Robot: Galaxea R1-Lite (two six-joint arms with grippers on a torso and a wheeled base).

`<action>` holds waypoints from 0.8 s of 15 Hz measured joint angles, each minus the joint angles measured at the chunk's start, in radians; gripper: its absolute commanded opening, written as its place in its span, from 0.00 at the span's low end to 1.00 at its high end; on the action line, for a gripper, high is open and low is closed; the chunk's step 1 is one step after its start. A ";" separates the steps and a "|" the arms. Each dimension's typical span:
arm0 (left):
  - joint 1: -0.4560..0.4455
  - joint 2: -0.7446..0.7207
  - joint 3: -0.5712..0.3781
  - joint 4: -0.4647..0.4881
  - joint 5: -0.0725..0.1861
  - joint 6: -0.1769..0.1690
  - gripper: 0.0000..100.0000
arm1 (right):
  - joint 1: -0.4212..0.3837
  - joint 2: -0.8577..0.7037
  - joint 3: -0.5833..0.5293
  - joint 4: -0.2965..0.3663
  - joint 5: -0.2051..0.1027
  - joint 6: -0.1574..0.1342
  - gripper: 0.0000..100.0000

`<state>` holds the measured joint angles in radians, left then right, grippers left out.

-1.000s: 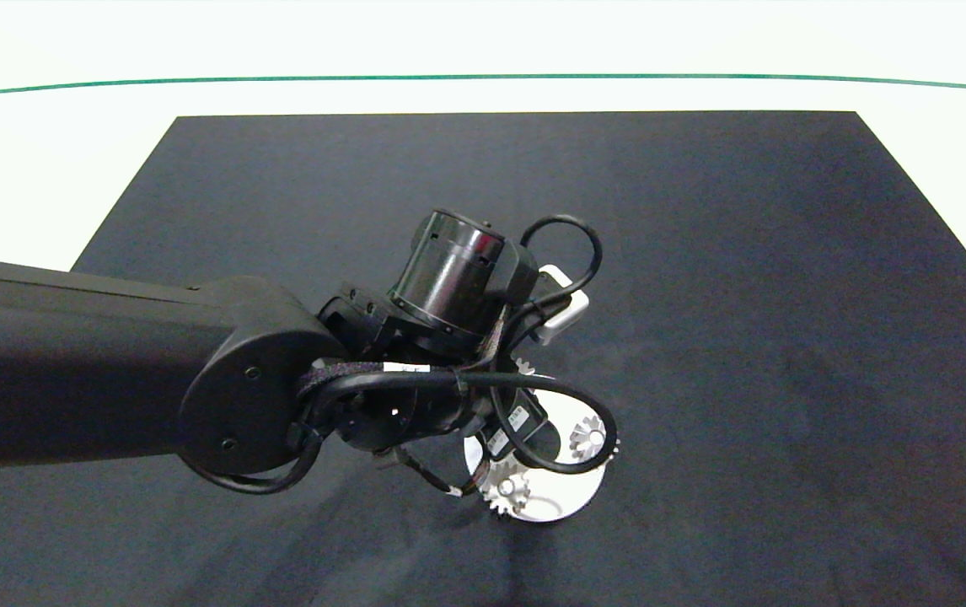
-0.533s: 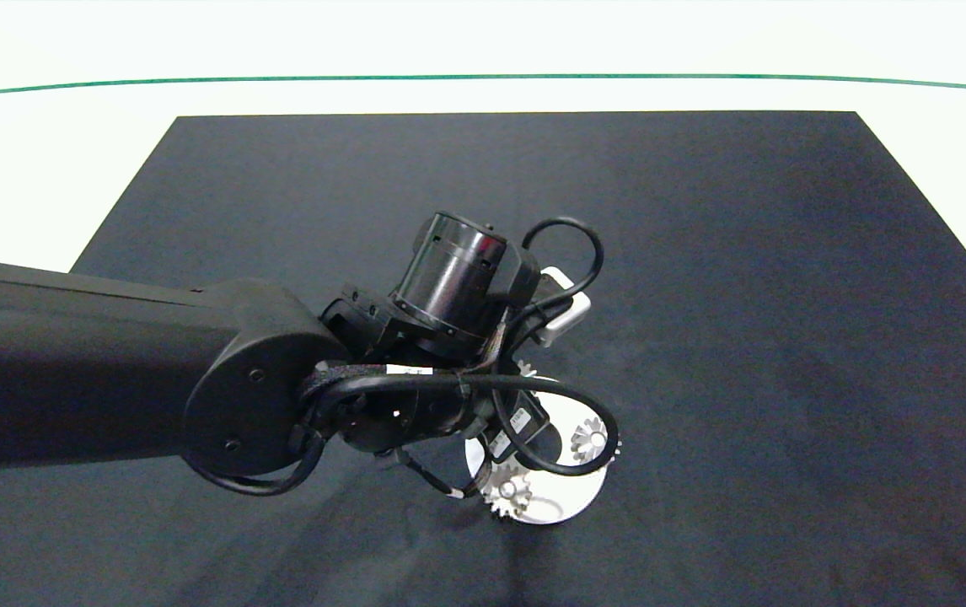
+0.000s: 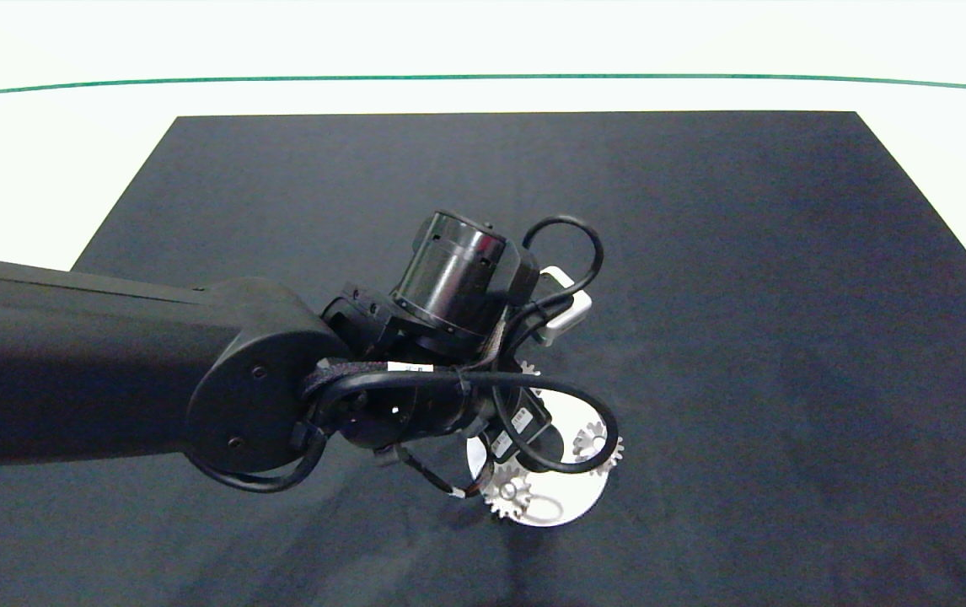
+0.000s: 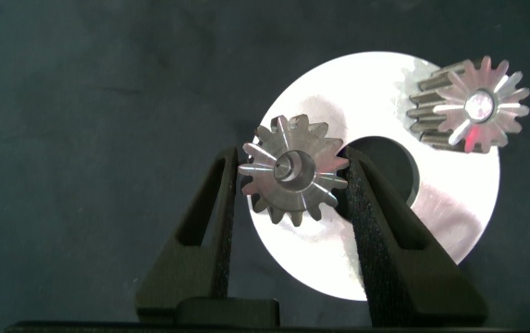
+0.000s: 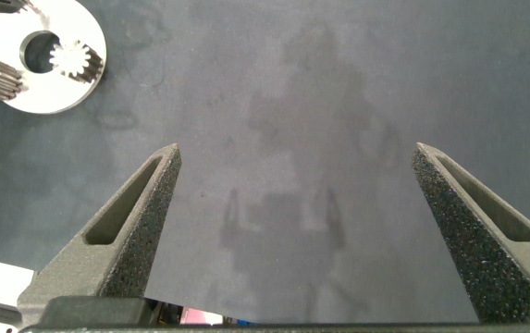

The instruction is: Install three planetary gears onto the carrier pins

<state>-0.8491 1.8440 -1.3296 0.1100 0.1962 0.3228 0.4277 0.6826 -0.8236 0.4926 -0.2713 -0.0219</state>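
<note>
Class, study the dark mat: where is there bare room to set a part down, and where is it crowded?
Bare: the dark mat right of and beyond the white disc, including under the open right gripper. Crowded: the disc itself, where the left gripper closes on a gear, another gear sits nearby, and the left arm covers the mat's left.
</note>
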 measured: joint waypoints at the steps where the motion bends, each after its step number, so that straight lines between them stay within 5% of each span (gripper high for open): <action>1: 0.004 0.000 -0.001 0.000 -0.009 0.000 0.00 | 0.000 0.000 0.000 0.000 0.000 0.000 1.00; 12: 0.036 -0.001 -0.003 0.000 -0.012 -0.003 0.00 | 0.000 0.001 0.001 0.000 0.000 0.001 1.00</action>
<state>-0.8134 1.8434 -1.3326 0.1096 0.1843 0.3202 0.4272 0.6840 -0.8221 0.4926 -0.2709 -0.0211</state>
